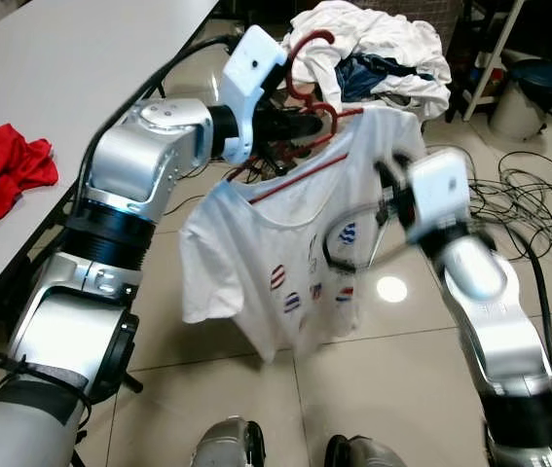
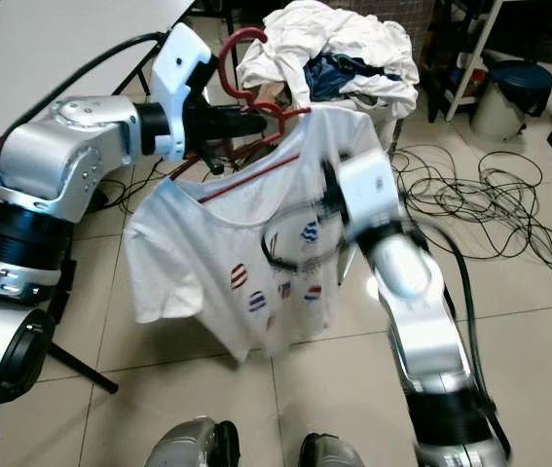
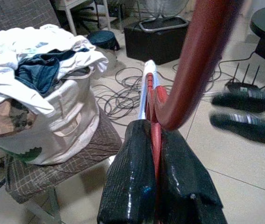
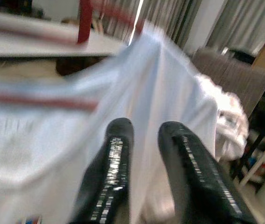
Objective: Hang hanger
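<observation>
A: What do the head views give you?

B: The left gripper [image 1: 300, 125] is raised in front of the robot, clamped on a red hanger [image 1: 307, 105]. A white T-shirt [image 1: 285, 253] with small red and blue prints hangs from the hanger, below that gripper. The right gripper [image 1: 385, 180] is blurred, just beside the shirt's far shoulder, lower than the left one.

A: And the left wrist view adds?

B: The grip itself. Both black fingers [image 3: 132, 182] are pressed together with the hanger's red neck [image 3: 156, 140] pinched between them, and its hook [image 3: 202, 60] curves up past the fingertips. Beyond them the right gripper's two fingers [image 3: 249, 114] show as a blurred pair with a gap between them.

A: The right wrist view?

B: Its fingers [image 4: 111, 172] stand apart, holding nothing, with the white cloth [image 4: 160, 93] right ahead of them. Whether they touch it, I cannot tell; the picture is smeared.

A: Any containers?

B: A pale bag [image 3: 71, 116] sits on a checked seat [image 3: 76, 154] beyond the left gripper, heaped with white clothes [image 1: 383, 39] and a dark blue garment [image 3: 39, 70]. A dark bin [image 1: 531, 97] stands further off to the right, contents unseen.

A: Anything else?

B: A red cloth [image 1: 3, 165] lies on the bench [image 1: 81, 58], out to the left of the left arm. Black cables [image 1: 519, 195] trail over the tiled floor [image 1: 392, 389].
</observation>
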